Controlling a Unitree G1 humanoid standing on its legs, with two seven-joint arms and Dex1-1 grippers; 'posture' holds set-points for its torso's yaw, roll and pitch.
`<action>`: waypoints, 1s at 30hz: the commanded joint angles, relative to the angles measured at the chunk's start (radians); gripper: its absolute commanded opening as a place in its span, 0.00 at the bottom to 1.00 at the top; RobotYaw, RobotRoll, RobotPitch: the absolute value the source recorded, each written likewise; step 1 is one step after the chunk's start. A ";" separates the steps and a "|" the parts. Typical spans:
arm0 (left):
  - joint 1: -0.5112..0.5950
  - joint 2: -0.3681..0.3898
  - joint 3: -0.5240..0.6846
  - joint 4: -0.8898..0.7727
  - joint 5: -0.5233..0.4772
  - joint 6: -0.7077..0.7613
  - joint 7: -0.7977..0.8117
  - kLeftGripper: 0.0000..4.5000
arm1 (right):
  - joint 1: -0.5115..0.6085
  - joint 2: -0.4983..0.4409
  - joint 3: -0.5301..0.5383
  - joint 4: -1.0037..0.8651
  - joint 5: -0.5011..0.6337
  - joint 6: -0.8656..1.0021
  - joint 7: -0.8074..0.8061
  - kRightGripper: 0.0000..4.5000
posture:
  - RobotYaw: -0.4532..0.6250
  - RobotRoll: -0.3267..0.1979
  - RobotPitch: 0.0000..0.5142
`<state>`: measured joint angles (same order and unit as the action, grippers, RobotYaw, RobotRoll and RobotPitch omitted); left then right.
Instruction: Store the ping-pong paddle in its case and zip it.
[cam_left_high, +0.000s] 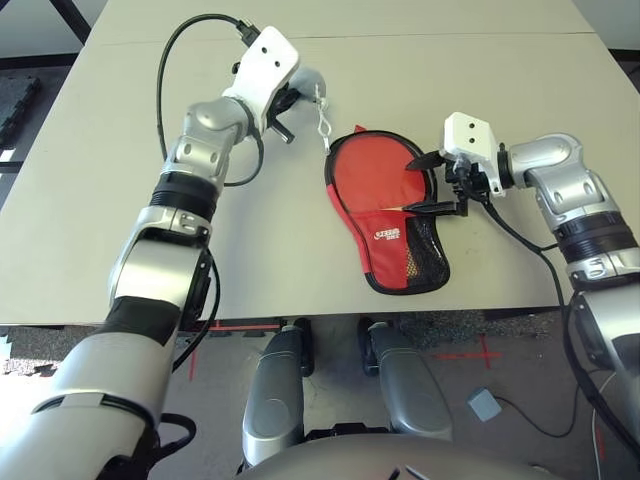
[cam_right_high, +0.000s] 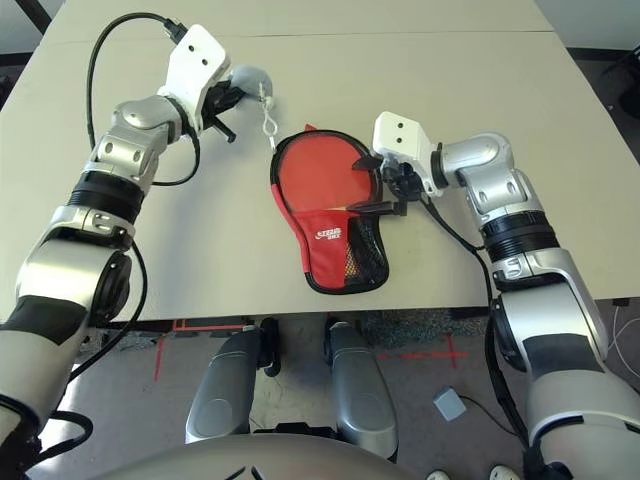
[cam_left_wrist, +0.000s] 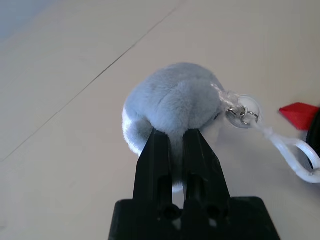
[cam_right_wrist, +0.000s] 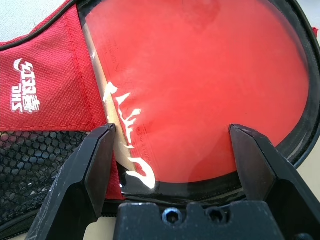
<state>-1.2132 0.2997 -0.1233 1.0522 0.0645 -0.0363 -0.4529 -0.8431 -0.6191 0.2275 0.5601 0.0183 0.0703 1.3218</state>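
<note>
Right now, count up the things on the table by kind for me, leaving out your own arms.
Red paddle case: 1
Ping-pong paddle, inside the case: 1
Grey plush charm, on a white cord: 1
Total: 3

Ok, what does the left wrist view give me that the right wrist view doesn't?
Only the left wrist view: the grey plush charm, pinched in the left claw, its white cord, and the long seam across the table.

Only the right wrist view: the paddle's red face, the white logo, the mesh pocket and the open right claw.

Both: parts of the case, with red fabric and black edging.
</note>
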 joint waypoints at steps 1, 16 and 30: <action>-0.071 -0.043 0.039 0.101 0.010 -0.101 0.112 0.00 | 0.060 -0.016 0.044 0.012 -0.047 0.023 0.003 1.00 | 0.40 0.62 0.53; -0.171 -0.245 0.052 0.253 0.063 -0.208 0.259 0.00 | 0.116 -0.030 0.040 -0.080 -0.039 0.081 -0.010 1.00 | 0.36 0.62 0.55; -0.112 -0.351 0.030 0.231 0.059 -0.248 -0.072 0.49 | 0.144 -0.034 0.025 -0.126 -0.034 0.114 -0.032 1.00 | 0.33 0.62 0.56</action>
<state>-1.3247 -0.0215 -0.0871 1.3097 0.1221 -0.2527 -0.4773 -0.7566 -0.6566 0.1877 0.3968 0.0253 0.1618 1.2892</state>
